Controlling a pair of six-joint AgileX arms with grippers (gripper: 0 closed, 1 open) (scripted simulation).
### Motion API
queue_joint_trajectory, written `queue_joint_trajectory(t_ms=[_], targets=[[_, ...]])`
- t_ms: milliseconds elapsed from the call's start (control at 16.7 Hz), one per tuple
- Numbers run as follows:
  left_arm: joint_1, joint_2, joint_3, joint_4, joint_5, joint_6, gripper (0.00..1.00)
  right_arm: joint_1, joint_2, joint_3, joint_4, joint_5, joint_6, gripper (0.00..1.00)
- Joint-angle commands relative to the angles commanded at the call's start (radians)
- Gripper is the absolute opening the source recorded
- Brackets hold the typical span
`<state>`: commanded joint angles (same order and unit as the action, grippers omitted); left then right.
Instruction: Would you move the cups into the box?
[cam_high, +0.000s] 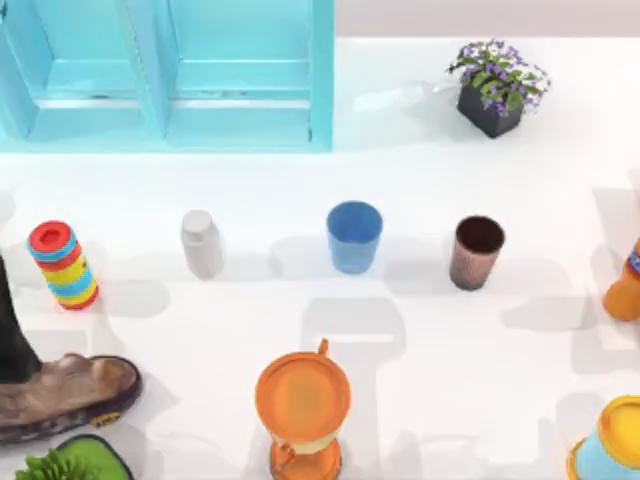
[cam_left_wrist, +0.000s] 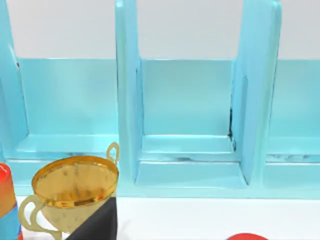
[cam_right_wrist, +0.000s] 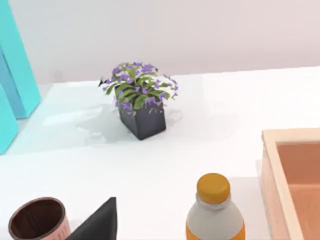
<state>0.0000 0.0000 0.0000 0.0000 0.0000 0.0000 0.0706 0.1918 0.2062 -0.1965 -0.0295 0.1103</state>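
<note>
Upright: blue cup (cam_high: 354, 236), speckled cup (cam_high: 476, 251).

In the top view the orange bottle (cam_high: 626, 288) is cut by the right edge, as is the yellow-lidded container (cam_high: 612, 442) at the near right corner. The boot (cam_high: 62, 394) and green plant (cam_high: 70, 462) are cropped near left. In the right wrist view the reddish-brown cup (cam_right_wrist: 36, 220) and the wooden box (cam_right_wrist: 292, 175) are cut off.

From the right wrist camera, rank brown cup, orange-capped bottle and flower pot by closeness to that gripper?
1. Brown cup, beside the right gripper.
2. Orange-capped bottle, a little farther over.
3. Flower pot, far back near the wall.
</note>
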Motion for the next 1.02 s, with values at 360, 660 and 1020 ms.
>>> queue_joint_trajectory(t_ms=[360,660,1020], targets=[[0.000,0.000,0.000,0.000,0.000,0.000,1.00,0.121,0.509,0.504,-0.411,-0.037,0.184,1.00],[0.000,0.000,0.000,0.000,0.000,0.000,1.00,0.214,1.074,1.006,-0.760,-0.038,0.284,1.00],[0.000,0.000,0.000,0.000,0.000,0.000,1.00,0.286,1.663,1.520,-1.082,-0.003,0.304,1.00]])
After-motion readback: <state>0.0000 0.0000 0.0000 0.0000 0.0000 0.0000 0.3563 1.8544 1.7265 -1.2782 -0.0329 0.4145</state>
